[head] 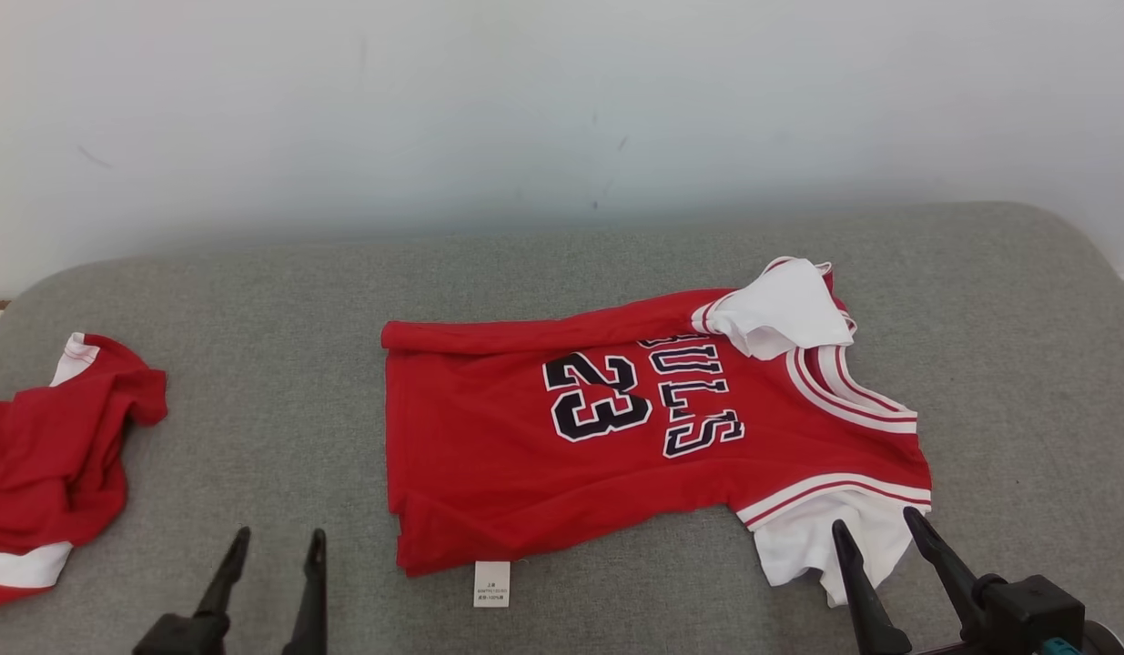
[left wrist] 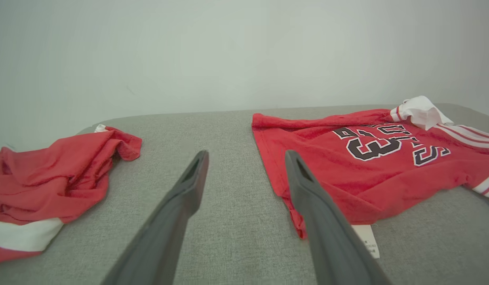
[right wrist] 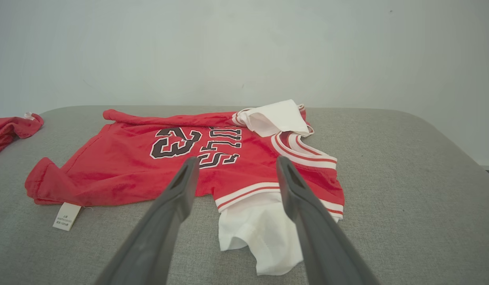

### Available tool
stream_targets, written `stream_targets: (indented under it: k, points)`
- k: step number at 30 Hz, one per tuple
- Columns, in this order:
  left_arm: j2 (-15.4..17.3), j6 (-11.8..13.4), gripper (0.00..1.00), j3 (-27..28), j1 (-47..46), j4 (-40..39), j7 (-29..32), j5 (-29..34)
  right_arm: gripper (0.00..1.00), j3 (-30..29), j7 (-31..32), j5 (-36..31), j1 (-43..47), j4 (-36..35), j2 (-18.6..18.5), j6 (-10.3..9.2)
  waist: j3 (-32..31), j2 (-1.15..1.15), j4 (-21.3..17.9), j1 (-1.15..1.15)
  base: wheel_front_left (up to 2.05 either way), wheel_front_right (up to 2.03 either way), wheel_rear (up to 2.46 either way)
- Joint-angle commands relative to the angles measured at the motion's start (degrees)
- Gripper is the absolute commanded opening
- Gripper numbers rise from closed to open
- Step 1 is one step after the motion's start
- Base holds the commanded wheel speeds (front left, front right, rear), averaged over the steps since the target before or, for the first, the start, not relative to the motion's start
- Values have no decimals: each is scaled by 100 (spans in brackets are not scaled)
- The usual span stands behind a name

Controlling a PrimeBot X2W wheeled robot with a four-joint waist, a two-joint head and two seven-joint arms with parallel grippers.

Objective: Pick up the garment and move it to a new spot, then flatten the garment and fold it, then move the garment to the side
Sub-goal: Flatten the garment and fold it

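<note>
Overhead, the head view takes in a grey padded surface (head: 252,300) against a pale wall (head: 562,109). Two red garments lie on it, well apart. The jersey (head: 489,473) is spread mid-surface with its collar to the right, and a second garment (head: 43,455) sits crumpled at the left edge. One label (head: 491,583) pokes from the jersey's hem. The left gripper (head: 280,534) and right gripper (head: 873,519) both have fingers spread, holding nothing. In the left wrist view, its fingers frame bare grey fabric between the two garments. In the right wrist view, its fingers frame the jersey's near white sleeve (right wrist: 252,237), one of two.
</note>
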Motion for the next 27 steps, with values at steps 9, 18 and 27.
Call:
stream_targets:
  k: [9,18,27]
  points:
    - [-76,-626,100,-581,-238,414,726,-396,100,60,-5,80,-71,86,-53,-4,214,0,-134,0,0,0,0]
    - [-118,-917,100,-725,-767,1146,824,-497,100,108,-91,148,-223,164,-31,-4,513,0,-395,0,0,0,0]
    - [-128,-994,11,-785,-965,1509,808,-529,100,79,-174,213,-293,291,-20,-4,661,0,-511,0,0,0,0]
